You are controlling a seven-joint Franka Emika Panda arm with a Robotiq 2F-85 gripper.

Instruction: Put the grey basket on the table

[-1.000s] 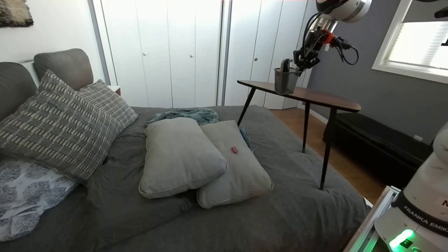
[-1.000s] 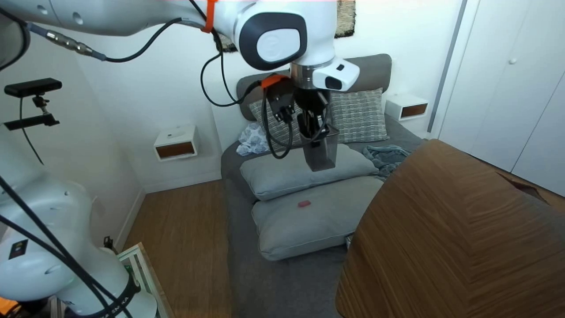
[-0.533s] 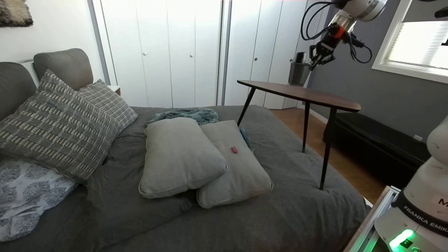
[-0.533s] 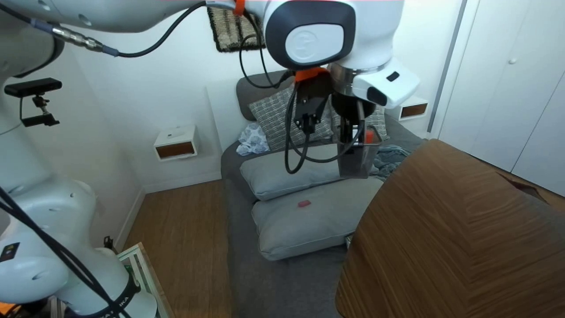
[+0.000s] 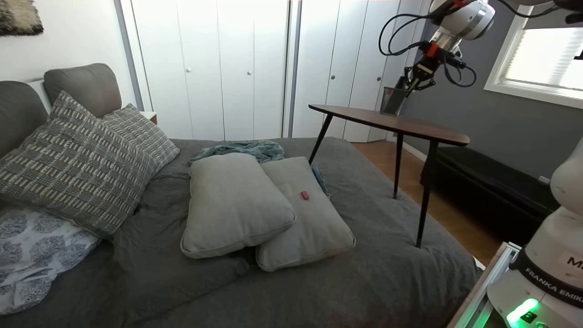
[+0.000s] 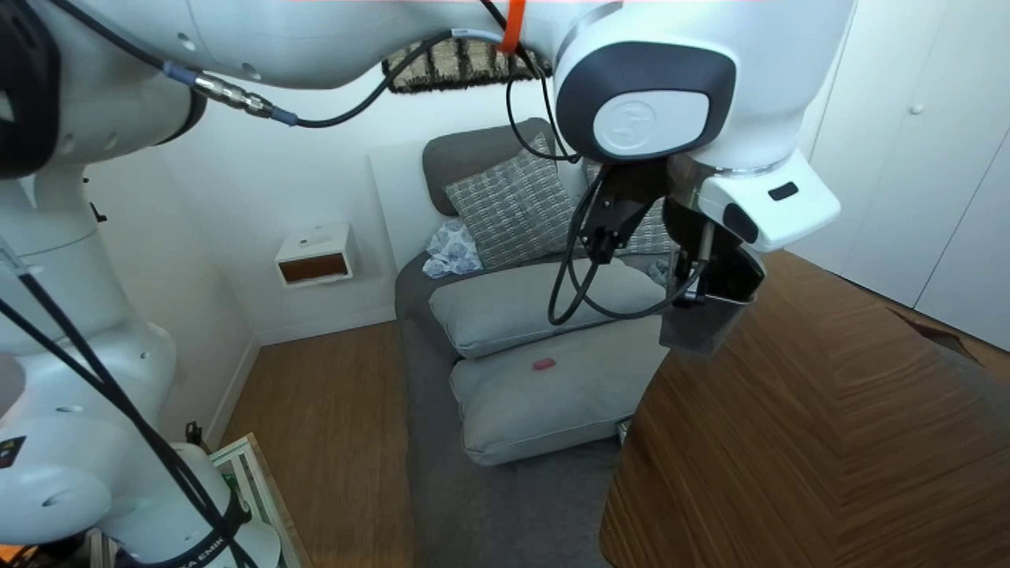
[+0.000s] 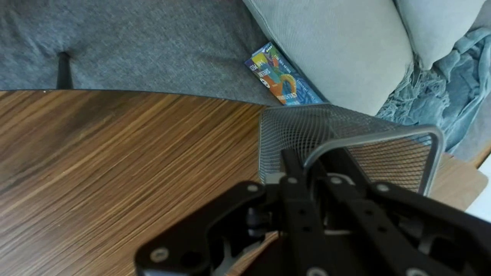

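The grey basket is a small mesh cup, held tilted. My gripper is shut on its rim. In the wrist view the gripper has the basket rim running between its two fingers. A dark shape sits in the basket's mouth; I cannot tell whether it is a separate item. In an exterior view the basket overlaps the left edge of the table. The brown table top also shows below the basket in the wrist view. The exact gap between basket and table cannot be told.
Two light-grey pillows lie on the grey bed, with a small red object on one. A colourful box lies by a pillow near the table edge. A black bench stands behind the table.
My gripper has carried the basket toward the table, rightward in both exterior views, until it overlaps the table's edge. The basket has gone from nearly upright to tilted.
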